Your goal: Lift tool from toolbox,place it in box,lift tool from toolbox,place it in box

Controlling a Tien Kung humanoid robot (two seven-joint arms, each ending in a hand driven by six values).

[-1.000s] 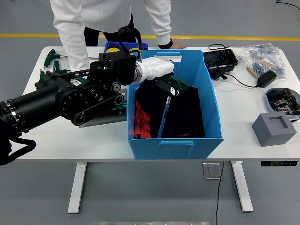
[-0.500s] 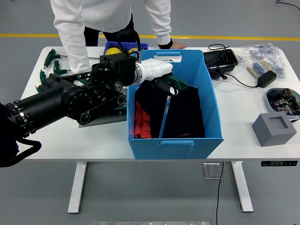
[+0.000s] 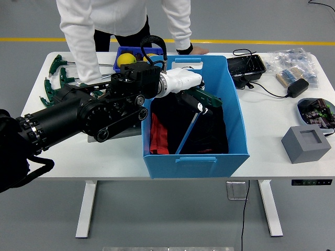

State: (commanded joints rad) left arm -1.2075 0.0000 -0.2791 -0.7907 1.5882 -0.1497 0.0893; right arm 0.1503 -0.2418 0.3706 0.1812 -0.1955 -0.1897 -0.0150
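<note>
My left arm reaches from the left over the rim of the big blue box [image 3: 236, 112]. Its white hand [image 3: 192, 93] is shut on a green-handled tool [image 3: 208, 99], held above the box's right half. The tool's shaft slants down into the box, and dark cloth plus something red lie in the bottom. Behind the arm stands a small blue toolbox [image 3: 125, 52] holding a yellow item [image 3: 125, 60]. Green T-handle tools [image 3: 56, 65] lie at the table's far left. My right arm is out of view.
A person in white stands at the far side, one hand [image 3: 191, 50] resting on the table behind the box. To the right are a black tray [image 3: 246, 66], a power adapter [image 3: 297, 87], bagged parts [image 3: 293, 61], a round dish [image 3: 315, 111] and a grey block [image 3: 306, 144].
My left arm has pushed further right, carrying the hand and green-handled tool from the middle to over the box's right half. The yellow item behind the arm now shows.
</note>
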